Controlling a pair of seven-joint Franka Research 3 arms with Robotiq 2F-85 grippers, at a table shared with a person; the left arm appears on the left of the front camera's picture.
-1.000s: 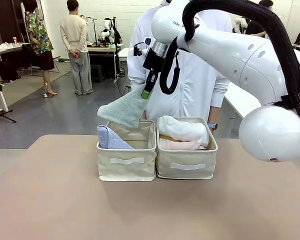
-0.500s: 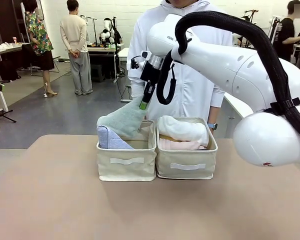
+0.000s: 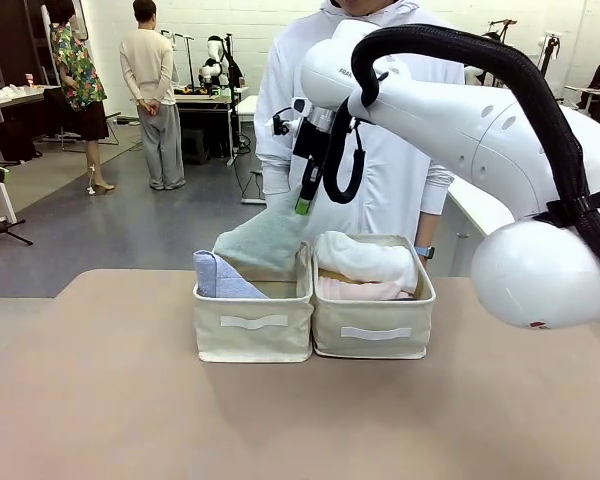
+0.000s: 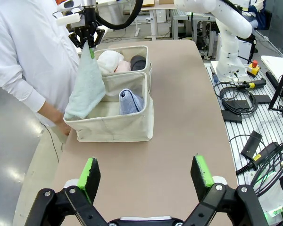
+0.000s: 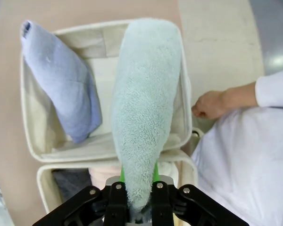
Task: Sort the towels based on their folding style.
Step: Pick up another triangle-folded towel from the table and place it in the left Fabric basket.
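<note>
My right gripper (image 3: 302,205) is shut on the narrow tip of the sage-green cone towel (image 3: 262,243). The towel hangs down with its wide end just inside the left bin (image 3: 253,335), along the bin's back wall. The lavender-blue cone towel (image 3: 220,277) leans in the left bin's left corner. White (image 3: 365,258) and pink (image 3: 355,290) rolls lie in the right bin. In the right wrist view the green towel (image 5: 146,103) hangs beside the lavender one (image 5: 63,84), with a dark grey roll (image 5: 70,181) below. My left gripper (image 4: 145,172) is open over bare table.
A person in white stands right behind the bins, one hand (image 5: 210,103) close to the left bin's far rim. In the left wrist view the table (image 4: 188,94) stretches bare beside the bins; cables and another arm's base lie beyond its edge.
My right gripper has shifted right and downward with the green towel, whose wide end now dips into the left bin. The left gripper has not moved.
</note>
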